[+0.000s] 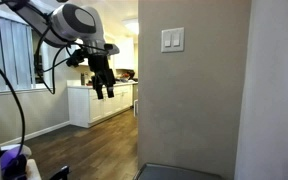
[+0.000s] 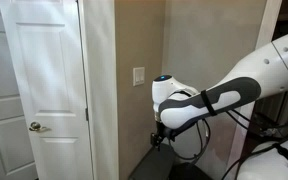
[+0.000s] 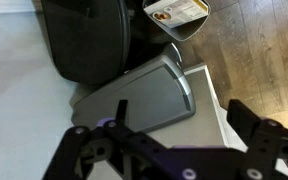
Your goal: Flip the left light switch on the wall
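Only in exterior view: left light switch [image 1: 168, 40] on wall [image 1: 194, 110]; wrist view: gripper [image 3: 164, 140] apart.

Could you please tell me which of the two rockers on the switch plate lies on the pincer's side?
The left light switch: in an exterior view it faces the pincer; its twin sits beyond it.

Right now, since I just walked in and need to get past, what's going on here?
A robot arm is there to flip the left switch on the beige wall. Its gripper hangs open and empty, pointing down toward the floor, and it is well short of the wall. Nothing touches the switch or its white plate, so the flip is not yet done.
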